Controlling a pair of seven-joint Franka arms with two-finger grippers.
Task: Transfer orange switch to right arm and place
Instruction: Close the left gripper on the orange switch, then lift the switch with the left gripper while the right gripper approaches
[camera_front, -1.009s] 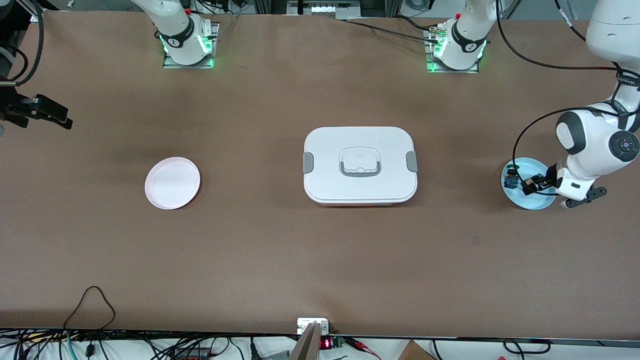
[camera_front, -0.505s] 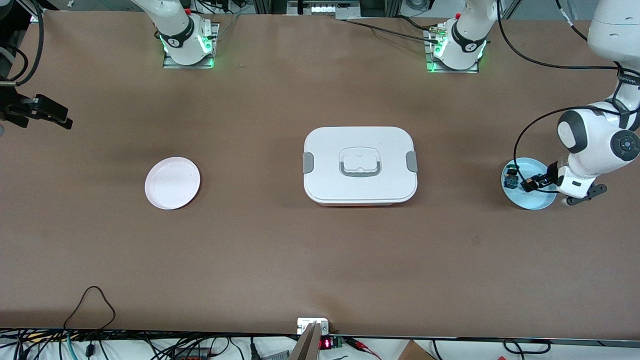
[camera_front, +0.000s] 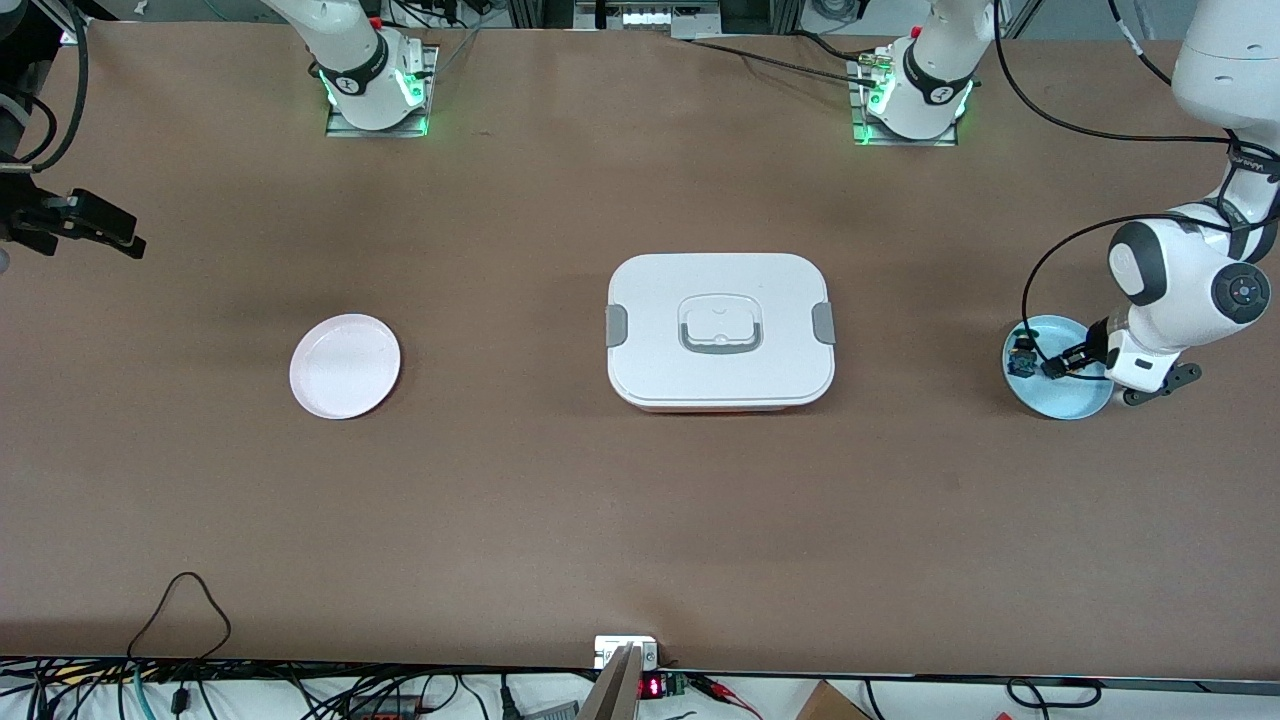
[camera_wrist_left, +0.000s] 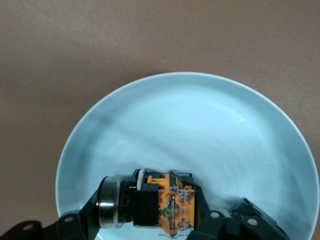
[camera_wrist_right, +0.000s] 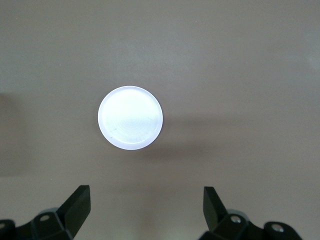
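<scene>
Left gripper (camera_front: 1058, 366) over blue plate (camera_front: 1075, 402) at left arm's end of tabletop (camera_front: 640, 500), fingers (camera_wrist_left: 80, 222) closing around orange switch (camera_wrist_left: 160, 206), still resting in plate. Small blue-and-green switch (camera_front: 1020, 358) lies in same plate. Right gripper (camera_wrist_right: 145, 207) waits high above pink plate (camera_front: 345, 366), fingers spread, holding nothing. White lidded box (camera_front: 720, 331) mid-tabletop.

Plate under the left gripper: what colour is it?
Light blue. The plate shows best in the left wrist view, beneath the left gripper.

Two plates (camera_front: 345, 366) (camera_front: 1075, 400), one box (camera_front: 720, 330), seemingly two switches (camera_wrist_left: 160, 205) (camera_front: 1021, 358).
</scene>
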